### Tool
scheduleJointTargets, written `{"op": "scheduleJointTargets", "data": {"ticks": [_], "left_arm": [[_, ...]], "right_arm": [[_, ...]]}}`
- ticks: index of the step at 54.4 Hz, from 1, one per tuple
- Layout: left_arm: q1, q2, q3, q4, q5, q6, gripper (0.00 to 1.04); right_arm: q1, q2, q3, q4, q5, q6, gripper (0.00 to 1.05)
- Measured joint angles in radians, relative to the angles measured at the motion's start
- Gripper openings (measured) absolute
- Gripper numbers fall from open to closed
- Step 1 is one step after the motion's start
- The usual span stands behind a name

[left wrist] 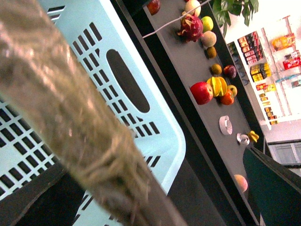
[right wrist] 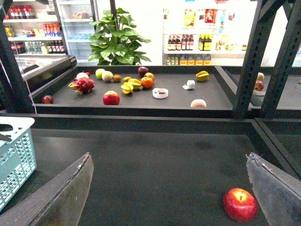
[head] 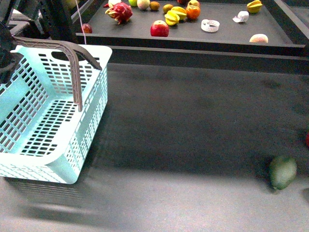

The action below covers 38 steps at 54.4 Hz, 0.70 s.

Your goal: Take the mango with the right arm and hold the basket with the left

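Note:
The pale-blue basket [head: 29, 104] stands at the left of the dark table, tilted, with its grey-brown handle [head: 72, 58] raised. My left gripper [left wrist: 141, 207] is open around that handle [left wrist: 70, 117], which fills the left wrist view above the basket [left wrist: 141, 80]. My right gripper [right wrist: 169, 197] is open and empty low over the table, not seen in the front view. A red apple [right wrist: 240, 205] lies by one of its fingers [right wrist: 277, 188]. I see no clear mango. Yellow fruits [head: 174, 15] lie on the back shelf, too small to tell apart.
A dull dark-green oval fruit [head: 282, 171] lies at the table's front right. The raised back shelf [head: 227, 34] holds a red apple [head: 159, 29], a dragon fruit [head: 120, 12], an orange [head: 193, 12] and other fruit. Black frame posts [right wrist: 247, 56] stand at the right.

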Motion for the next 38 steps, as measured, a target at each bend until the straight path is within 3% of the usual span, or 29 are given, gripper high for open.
{"op": "scheduleJointTargets", "data": {"ticks": [11, 31, 38], "left_arm": [[0.016, 0.026, 0.056, -0.019, 0.000, -0.006, 0.96], [-0.019, 0.031, 0.022, -0.017, 0.024, -0.016, 0.30], [-0.037, 0.011, -0.004, -0.009, 0.046, -0.071, 0.17]], "right_arm": [[0.000, 0.000, 0.000, 0.000, 0.000, 0.000, 0.97], [0.000, 0.000, 0.000, 0.000, 0.000, 0.000, 0.97], [0.000, 0.000, 0.000, 0.000, 0.000, 0.000, 0.97]]}}
